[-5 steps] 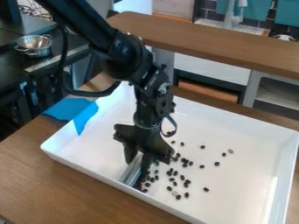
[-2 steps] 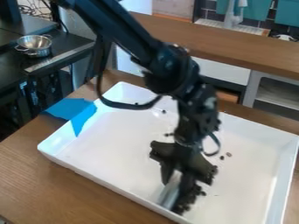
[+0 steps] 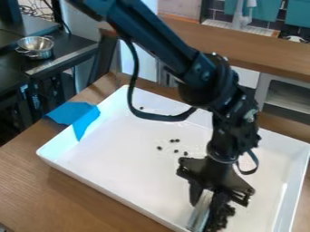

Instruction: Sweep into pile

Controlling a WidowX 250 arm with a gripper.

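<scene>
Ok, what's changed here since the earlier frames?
The gripper, with the metal tool, has moved toward the view's lower right. Most of the scattered dark beans now crowd beside the tool; a few loose ones lie behind. The white tray has crept slightly left. Nothing was let go. The blue sheet and metal pot stayed put.

Wood tbl (image 3: 60, 199) w/ wht tray (image 3: 109, 167), blue tape (image 3: 70, 112)

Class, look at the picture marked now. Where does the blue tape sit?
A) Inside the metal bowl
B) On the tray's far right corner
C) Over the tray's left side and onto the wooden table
C: the blue tape runs from the wooden table over the left wall of the white tray.
</scene>
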